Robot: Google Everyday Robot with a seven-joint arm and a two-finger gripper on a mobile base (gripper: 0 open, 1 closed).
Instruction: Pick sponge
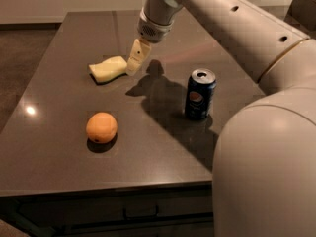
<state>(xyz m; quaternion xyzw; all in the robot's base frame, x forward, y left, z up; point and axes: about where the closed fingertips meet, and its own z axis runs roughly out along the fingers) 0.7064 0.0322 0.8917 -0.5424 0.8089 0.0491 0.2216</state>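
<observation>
While my gripper (133,68) hangs upper centre, just right of the sponge (107,68), I can't tell its state.

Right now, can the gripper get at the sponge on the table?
Probably yes: the gripper hangs just beside the sponge, with nothing between them. The can and the orange sit well clear.

Obstacles around sponge (108,68): gripper (136,63) just beside its right end; upright Pepsi can (200,94) well right; orange (101,127) in front, apart. Table (54,167) open left and behind.
</observation>
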